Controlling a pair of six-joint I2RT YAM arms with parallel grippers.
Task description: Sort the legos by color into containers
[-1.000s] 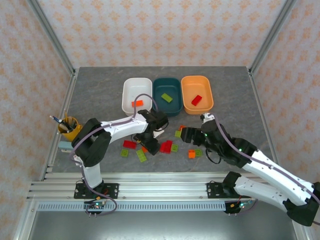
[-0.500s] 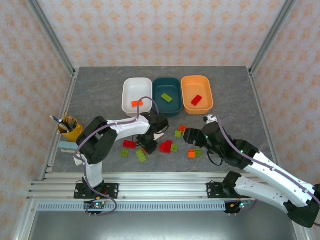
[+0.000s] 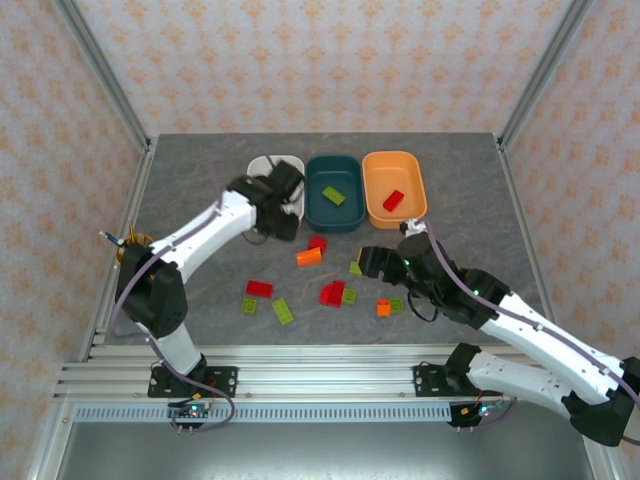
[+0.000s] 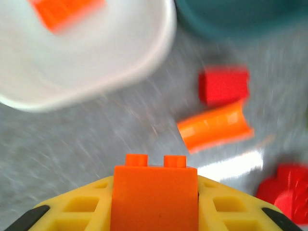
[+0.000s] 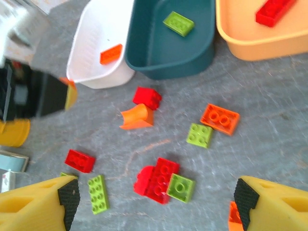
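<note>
My left gripper is shut on an orange lego, and hangs at the near end of the white container. That container holds one orange brick. The teal container holds a green brick, and the orange container a red one. My right gripper is open above loose legos on the table: a red cluster, green bricks, an orange plate, a curved orange piece and a red brick.
A yellow pen cup stands at the table's left edge, by the left arm's elbow. More bricks, one red and one green, lie near the front. The metal cage frame runs along both sides of the table.
The left gripper shut on an orange brick in the pile and carried it up and back to the white container. The right gripper stayed in place and opened slightly.
</note>
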